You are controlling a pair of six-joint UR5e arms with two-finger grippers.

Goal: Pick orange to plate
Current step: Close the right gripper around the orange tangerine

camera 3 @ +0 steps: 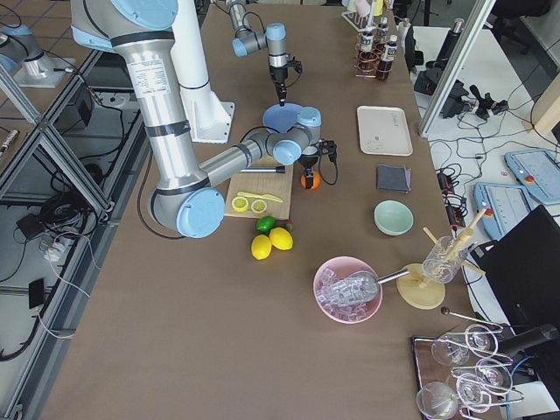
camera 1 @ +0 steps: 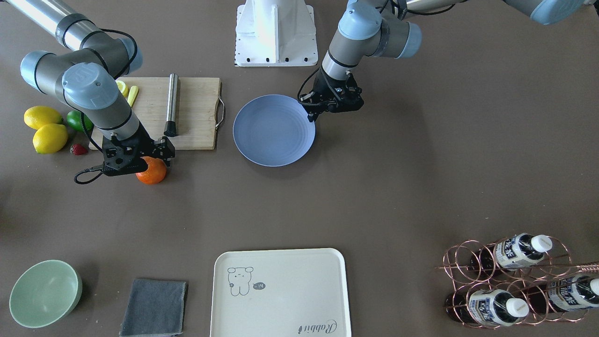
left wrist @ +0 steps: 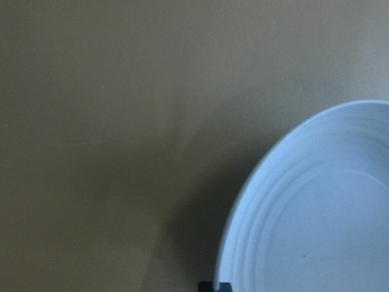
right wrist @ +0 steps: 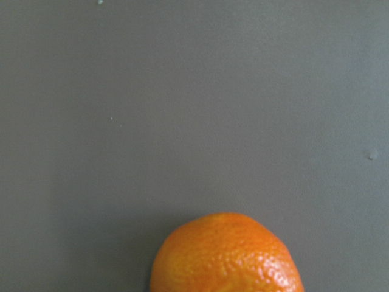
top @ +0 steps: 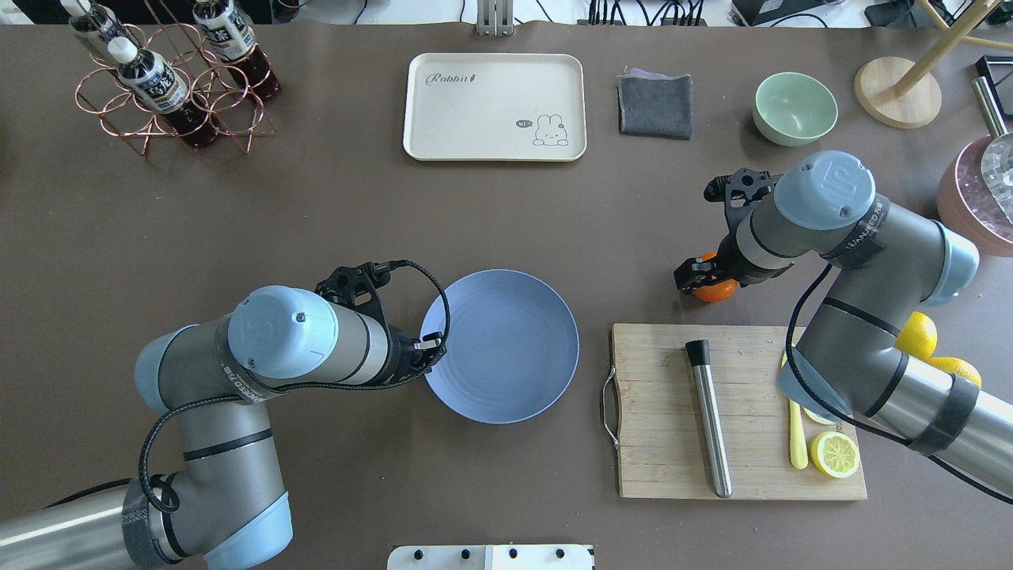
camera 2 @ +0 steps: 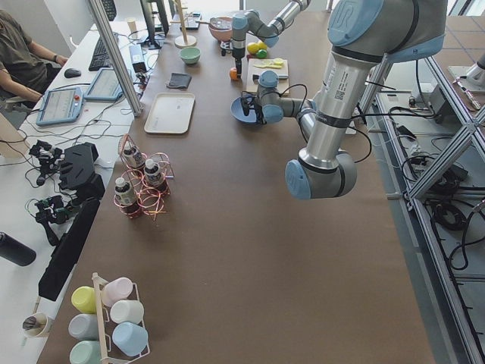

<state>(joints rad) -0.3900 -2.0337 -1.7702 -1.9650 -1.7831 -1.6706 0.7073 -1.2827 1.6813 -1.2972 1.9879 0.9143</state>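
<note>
The orange point(camera 1: 152, 173) sits on the brown table just off the cutting board's corner, and it fills the bottom of the right wrist view point(right wrist: 226, 255). My right gripper point(top: 710, 283) reaches down over the orange point(top: 712, 291) with a black finger on each side, still wide open. The periwinkle plate point(top: 500, 356) lies bare at the table's middle, well to the orange's side. My left gripper point(camera 1: 312, 117) hangs over the plate's rim point(left wrist: 243, 207) with its fingertips together and the rim between them.
A wooden cutting board point(top: 665, 443) carries a metal rod point(top: 710, 419) and lemon pieces point(top: 833, 454). Lemons point(camera 1: 47, 135), a lime point(camera 1: 77, 120) and a strawberry point(camera 1: 78, 149) lie beside it. Further off are a cream tray point(top: 495, 107), a grey cloth point(top: 655, 104), a green bowl point(top: 794, 108) and a bottle rack point(top: 170, 87).
</note>
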